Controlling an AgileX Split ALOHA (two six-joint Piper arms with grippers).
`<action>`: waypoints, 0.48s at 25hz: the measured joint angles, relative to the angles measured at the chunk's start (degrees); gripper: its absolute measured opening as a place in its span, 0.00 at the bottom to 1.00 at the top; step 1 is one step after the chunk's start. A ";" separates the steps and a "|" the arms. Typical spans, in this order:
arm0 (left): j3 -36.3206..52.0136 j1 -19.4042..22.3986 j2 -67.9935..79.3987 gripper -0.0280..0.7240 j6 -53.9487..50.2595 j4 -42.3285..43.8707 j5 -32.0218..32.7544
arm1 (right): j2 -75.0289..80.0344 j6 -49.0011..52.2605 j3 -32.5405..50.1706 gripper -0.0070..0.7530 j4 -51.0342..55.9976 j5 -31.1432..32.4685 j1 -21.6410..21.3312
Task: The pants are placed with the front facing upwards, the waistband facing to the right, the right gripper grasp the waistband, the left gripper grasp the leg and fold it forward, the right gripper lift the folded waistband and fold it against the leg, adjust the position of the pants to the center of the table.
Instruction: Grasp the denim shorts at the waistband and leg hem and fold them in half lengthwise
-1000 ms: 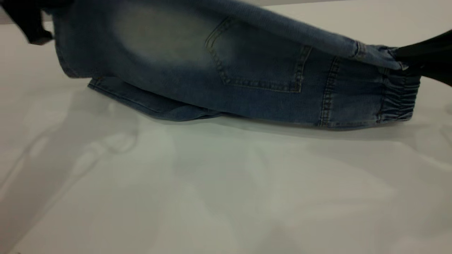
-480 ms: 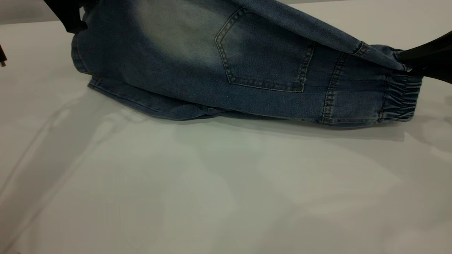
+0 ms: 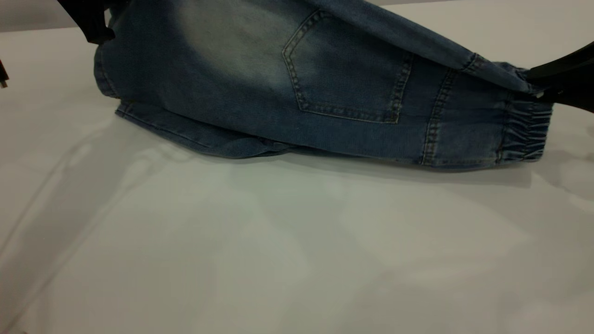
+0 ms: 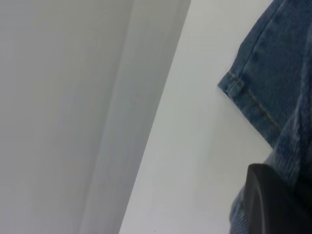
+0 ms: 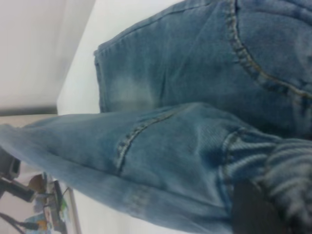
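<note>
The blue denim pants [image 3: 260, 79] hang as a raised sheet over the table [image 3: 278, 250], back patch pocket [image 3: 348, 69] toward the exterior camera, lower fold resting on the tabletop. My left gripper [image 3: 90, 23] is at the upper left, shut on the leg's edge; its wrist view shows a dark finger [image 4: 273, 204] against denim and a leg hem [image 4: 239, 87] beyond. My right gripper [image 3: 540, 86] comes in from the right, shut on the ruched waistband [image 3: 526, 130], lifting its upper layer. In its wrist view a dark finger [image 5: 253, 209] presses the gathered band [image 5: 287, 165].
White tabletop stretches wide in front of the pants. A pale wall [image 4: 58, 117] runs along the table's far edge. Small cluttered items [image 5: 44, 209] stand off the table past the leg end.
The left gripper carried the leg end up and to the right between the two earlier frames; since then the cloth has barely shifted. The right gripper holds its place.
</note>
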 joint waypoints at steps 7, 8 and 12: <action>0.00 -0.51 1.52 0.09 -0.02 0.90 0.19 | 0.00 0.57 0.00 0.49 0.00 0.34 -0.04; 0.00 -0.70 1.93 0.09 -0.02 1.97 0.19 | 0.00 0.57 0.00 0.54 0.00 0.47 -0.04; 0.00 -2.58 3.06 0.09 -0.07 4.98 -0.59 | 0.00 0.63 0.00 0.61 0.00 0.99 -0.04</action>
